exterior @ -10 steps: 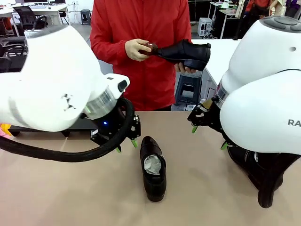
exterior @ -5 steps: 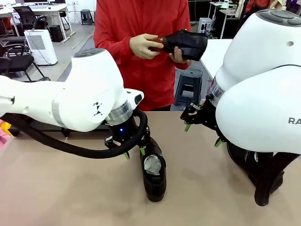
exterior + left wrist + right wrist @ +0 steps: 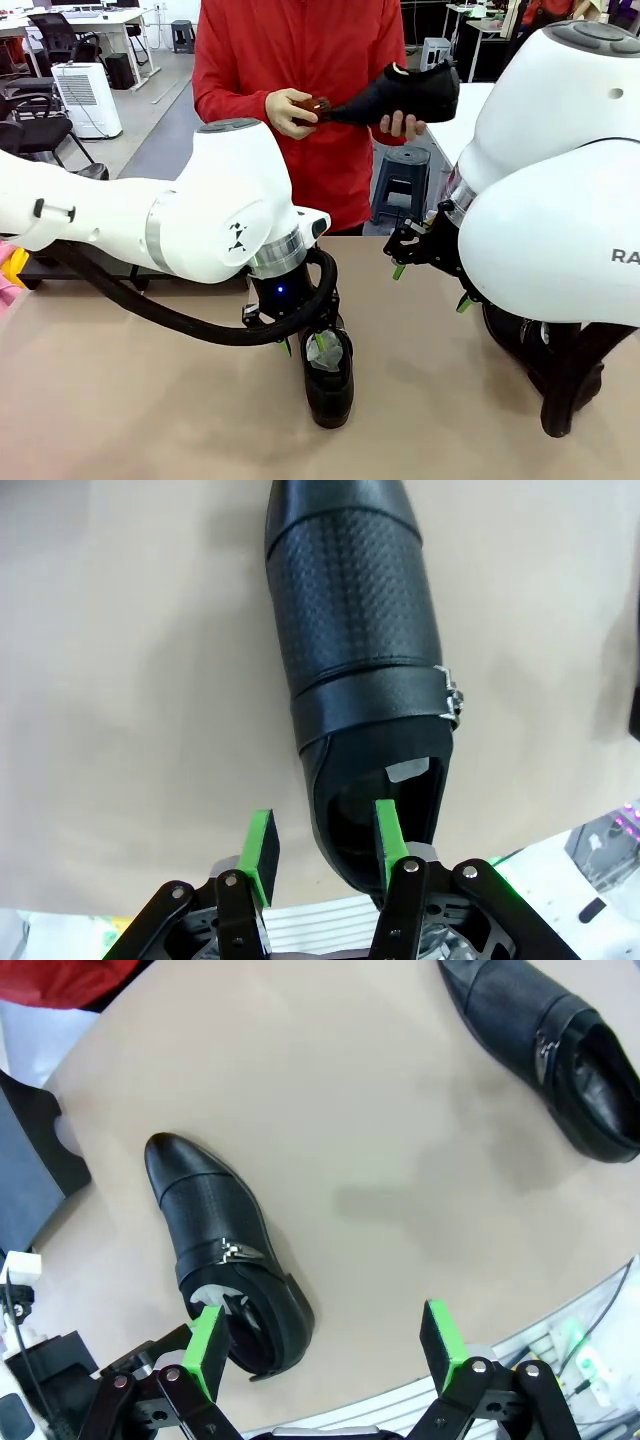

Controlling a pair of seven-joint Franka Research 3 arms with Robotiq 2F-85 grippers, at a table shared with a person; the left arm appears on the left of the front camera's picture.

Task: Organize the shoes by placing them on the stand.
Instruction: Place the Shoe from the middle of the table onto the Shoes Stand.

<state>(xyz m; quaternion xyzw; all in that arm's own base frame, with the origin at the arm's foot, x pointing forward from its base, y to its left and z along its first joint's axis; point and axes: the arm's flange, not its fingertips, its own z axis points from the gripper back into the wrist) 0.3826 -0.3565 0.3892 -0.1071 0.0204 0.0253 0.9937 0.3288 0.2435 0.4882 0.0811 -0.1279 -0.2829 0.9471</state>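
Left hand (image 3: 323, 825) is spread, not yet clamped: one pad sits inside the heel opening of the shoe (image 3: 350, 610), the other outside (straddling the wall for a pinch lift). The shoe rests sole-down on the table (image 3: 120, 680). Right hand (image 3: 322, 1340) is spread and empty.

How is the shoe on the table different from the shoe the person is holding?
The table shoe lies flat on the table; the held shoe is up in the air. The table shoe has the robot's left fingers straddling its heel wall; the held shoe is in the person's hands. The table shoe's toe points away from the robot; the held shoe lies sideways. Both are shiny black.
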